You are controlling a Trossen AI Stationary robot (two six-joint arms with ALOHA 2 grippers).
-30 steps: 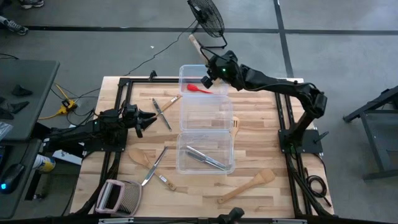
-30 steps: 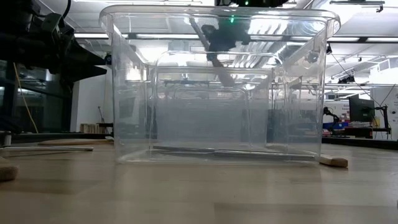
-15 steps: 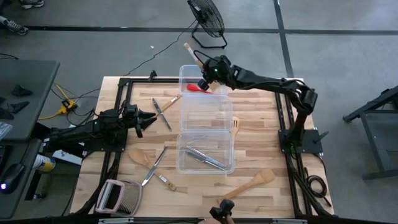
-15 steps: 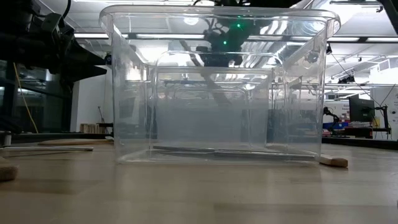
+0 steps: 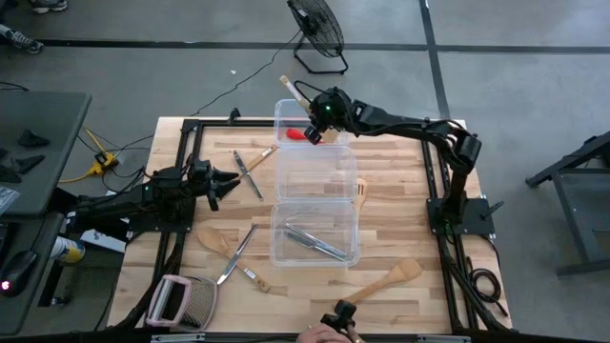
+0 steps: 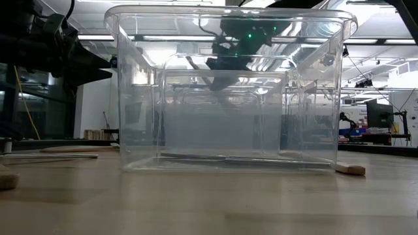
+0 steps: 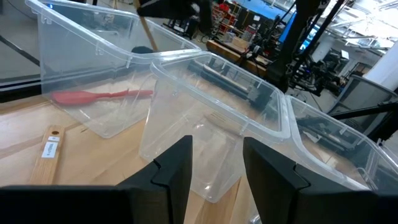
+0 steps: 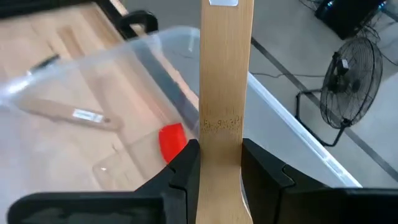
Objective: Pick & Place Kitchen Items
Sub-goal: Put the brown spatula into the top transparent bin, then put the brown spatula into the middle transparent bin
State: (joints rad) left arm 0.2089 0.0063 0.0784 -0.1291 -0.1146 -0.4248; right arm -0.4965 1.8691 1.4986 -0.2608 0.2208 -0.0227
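High view: the right gripper (image 5: 322,108) hangs over the far tub (image 5: 310,138) at the table's (image 5: 400,210) back edge, its fingers closed on a pale wooden utensil (image 5: 291,89) whose handle sticks out beyond the tub's far rim toward the floor fan (image 5: 317,29). The right wrist view confirms the grip: the flat wooden handle (image 8: 226,93) is pinched between the two dark fingers (image 8: 184,174), with the red utensil (image 8: 172,140) lying in the tub beneath. That red utensil (image 5: 298,134) rests on the bottom of the far tub. The near tub (image 5: 315,234) holds silver cutlery (image 5: 315,242). The left gripper (image 5: 227,181) waits above the table's left side, away from the tubs, its fingers partly apart and holding nothing, as the left wrist view shows with a clear gap between the fingers (image 7: 175,169). Loose on the table: a silver knife crossing a wooden utensil (image 5: 250,164) left of the middle tub, a wooden spoon (image 5: 212,240) and a silver knife (image 5: 235,254) left of the near tub, a wooden spatula (image 5: 381,283) near the front right, and a grater (image 5: 178,301) at the front left corner. A hand (image 5: 319,335) shows at the front edge.
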